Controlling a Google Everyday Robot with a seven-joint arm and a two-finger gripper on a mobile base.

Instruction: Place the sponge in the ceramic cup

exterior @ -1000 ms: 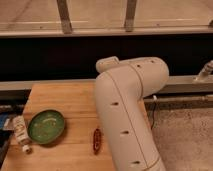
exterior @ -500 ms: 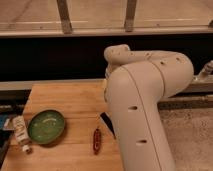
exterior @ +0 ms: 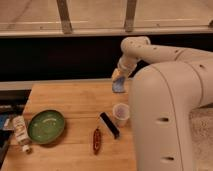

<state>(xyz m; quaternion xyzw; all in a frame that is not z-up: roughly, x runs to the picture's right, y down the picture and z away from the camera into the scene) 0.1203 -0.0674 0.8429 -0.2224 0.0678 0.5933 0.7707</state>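
White arm casing (exterior: 170, 115) fills the right side of the camera view. It hides the right part of the table, and the frame cuts off its own lower end. Only the stretch of the wooden table (exterior: 75, 100) from its left edge to the arm is visible.

At the left edge a pale bottle-like item (exterior: 21, 130) lies beside the green plate (exterior: 46, 126), touching or nearly touching its rim. Its label is too blurred to read. A small white thing (exterior: 26, 148) just in front of it cannot be identified. Nearer the front edge lies a reddish-brown oblong object (exterior: 96, 140); what it is cannot be told either.

The gripper (exterior: 119, 79) hangs from the end of the arm over the far edge of the table, pointing down. Its jaws are drawn in narrowly and pinch the top of the sponge (exterior: 118, 87), a light-blue block that hangs tilted beneath them. The tips are hard to separate from the sponge's upper edge. Whether the sponge's lower corner clears the table or brushes it cannot be told.

The ceramic cup (exterior: 121, 114) stands upright on the table, nearer the camera than the sponge and apart from it, just beside the arm casing. A black bar (exterior: 109, 124) lies slanted just left of the cup. Its near end is close to the cup's base, but whether they touch is unclear.
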